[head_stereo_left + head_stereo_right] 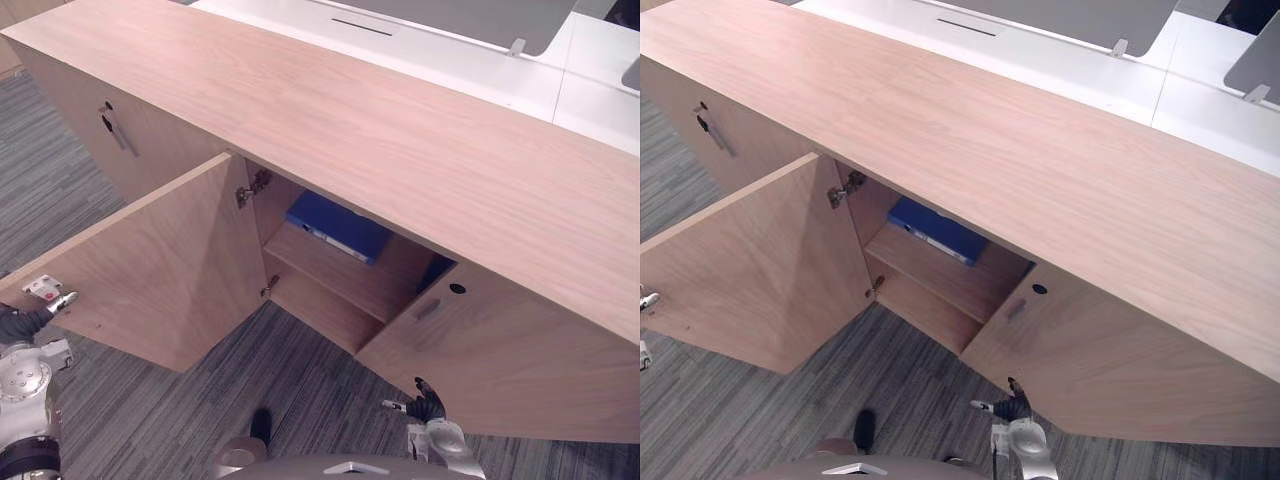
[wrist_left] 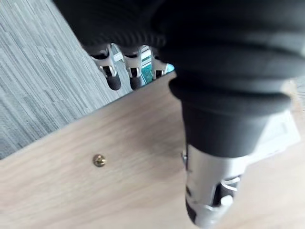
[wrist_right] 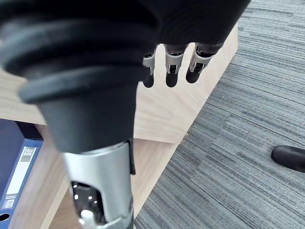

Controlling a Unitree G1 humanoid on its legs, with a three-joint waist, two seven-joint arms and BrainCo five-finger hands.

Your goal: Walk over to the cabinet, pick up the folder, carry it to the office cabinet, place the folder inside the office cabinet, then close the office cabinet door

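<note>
A blue folder lies flat on the upper shelf inside the open wooden office cabinet; its spine also shows in the right wrist view. The cabinet's left door stands swung wide out. My left hand is at that door's outer edge: its fingers reach past the edge and its thumb lies over the door's face. My right hand hangs low in front of the right door, fingers straight and holding nothing.
The right door is shut, with something blue showing behind its edge. A closed door with a metal handle lies further left. White desks stand behind the cabinet. Grey carpet covers the floor.
</note>
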